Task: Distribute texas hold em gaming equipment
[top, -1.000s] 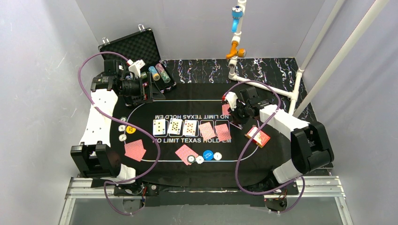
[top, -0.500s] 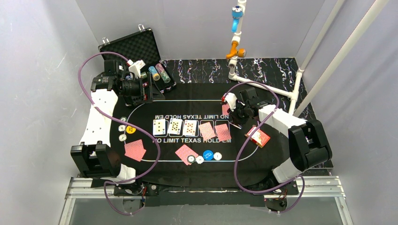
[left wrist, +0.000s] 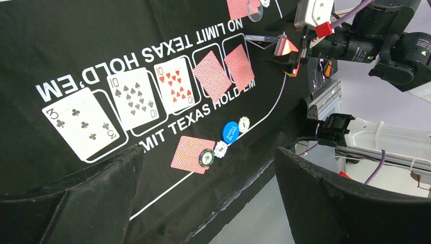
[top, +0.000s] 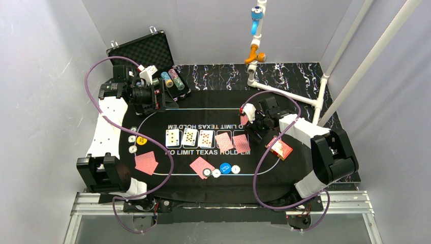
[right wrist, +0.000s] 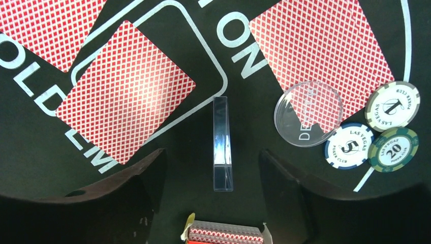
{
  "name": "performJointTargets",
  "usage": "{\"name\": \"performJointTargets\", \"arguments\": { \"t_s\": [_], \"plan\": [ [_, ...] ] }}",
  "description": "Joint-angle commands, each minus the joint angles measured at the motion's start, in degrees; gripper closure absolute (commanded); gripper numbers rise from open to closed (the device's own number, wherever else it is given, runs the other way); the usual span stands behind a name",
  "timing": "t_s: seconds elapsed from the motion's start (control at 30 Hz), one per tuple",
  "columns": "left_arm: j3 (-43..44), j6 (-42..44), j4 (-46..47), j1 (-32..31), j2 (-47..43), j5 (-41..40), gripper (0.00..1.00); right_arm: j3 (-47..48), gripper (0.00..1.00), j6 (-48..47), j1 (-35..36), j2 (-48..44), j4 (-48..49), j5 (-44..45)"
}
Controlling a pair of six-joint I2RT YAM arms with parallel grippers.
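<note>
Soft, even light falls from overhead; shadows beneath my right claw (right wrist: 211, 157) are faint. My fingers (right wrist: 127, 198) look dark and blurred. The clear strip (right wrist: 222, 145) between them glints, possibly glare. The cards (right wrist: 124, 91) ahead are sharp.

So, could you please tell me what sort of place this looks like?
Most likely a robot test cell staged as a poker table: plain grey walls close it in, a metal rail runs along the near edge, and a black mat carries cards and chips.
</note>
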Motion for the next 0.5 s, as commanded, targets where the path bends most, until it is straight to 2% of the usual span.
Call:
{"name": "performJointTargets", "arguments": {
  "t_s": [0.0,0.1,0.17,0.47],
  "plan": [
    [-0.2,0.8,-1.4,0.3,-1.2,0.5,0.02,1.6,0.21,-0.2,-0.1,-0.7,-0.4,-0.7],
    [0.0,0.9,-1.3,0.3,-1.2,0.3,0.02,3.1,0.07,0.1,-0.1,-1.6,-1.3,-0.6],
    [0.3,0.9,-1.4,0.2,-1.1,0.3,0.02,4.4,0.02,0.4,-0.1,-2.3,-2.0,-0.7],
    [3.0,4.9,-4.7,0.3,-0.7,-1.4,0.02,13.3,0.02,1.5,-0.1,-6.2,-10.4,-3.3]
  ]
}}
